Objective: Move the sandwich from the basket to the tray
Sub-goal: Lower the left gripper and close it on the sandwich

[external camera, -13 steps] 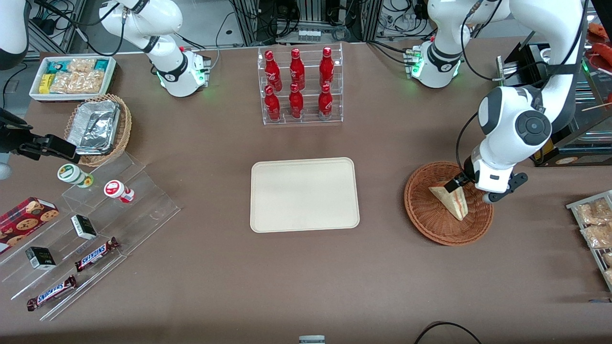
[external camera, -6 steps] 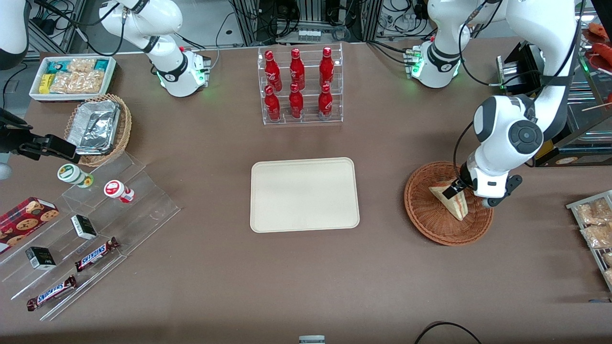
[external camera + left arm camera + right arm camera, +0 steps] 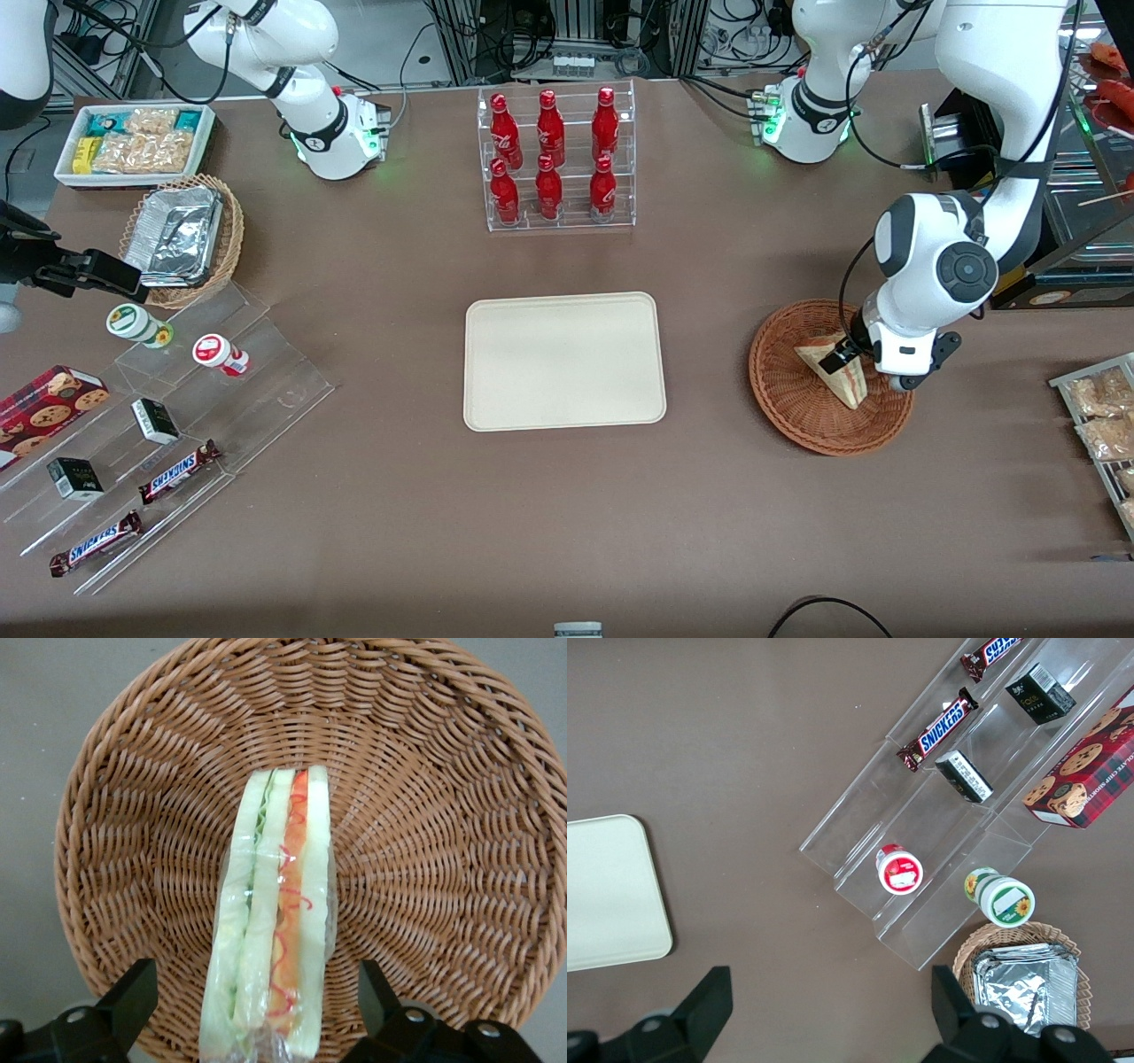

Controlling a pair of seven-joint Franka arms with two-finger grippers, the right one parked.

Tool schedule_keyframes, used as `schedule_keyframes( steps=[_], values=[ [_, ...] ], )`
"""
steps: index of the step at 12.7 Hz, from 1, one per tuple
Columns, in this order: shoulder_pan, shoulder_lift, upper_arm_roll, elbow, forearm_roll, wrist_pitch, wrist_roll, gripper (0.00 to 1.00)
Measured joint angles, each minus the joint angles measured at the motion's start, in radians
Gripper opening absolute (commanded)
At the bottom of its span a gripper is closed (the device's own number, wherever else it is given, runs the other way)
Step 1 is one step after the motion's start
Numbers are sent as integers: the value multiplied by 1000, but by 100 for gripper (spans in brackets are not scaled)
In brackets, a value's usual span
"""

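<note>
From the front we are seeing the left arm bending steeply down, its gripper [image 3: 852, 361] hanging over the sandwich [image 3: 837, 372], which is lying in the basket [image 3: 788, 390] toward the working arm's end of the table, well apart from the tray [image 3: 563, 361]. In the left wrist view the fingers [image 3: 133, 997] are standing spread on either side of the sandwich [image 3: 275, 930], apparently not touching it; the wedge is resting on the basket [image 3: 443, 815] floor.
</note>
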Motion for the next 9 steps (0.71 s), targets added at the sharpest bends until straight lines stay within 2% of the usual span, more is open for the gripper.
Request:
schedule_keyframes(
  steps=[2, 3, 4, 6, 7, 9],
  values=[
    [2, 16, 0, 0, 0, 13, -4, 98],
    [2, 22, 0, 0, 0, 14, -11, 84],
    [2, 27, 0, 0, 0, 14, -21, 59],
    [1, 33, 0, 0, 0, 13, -52, 3],
    [1, 33, 0, 0, 0, 13, -60, 0],
    [1, 33, -1, 7, 0, -2, -62, 0]
  ],
)
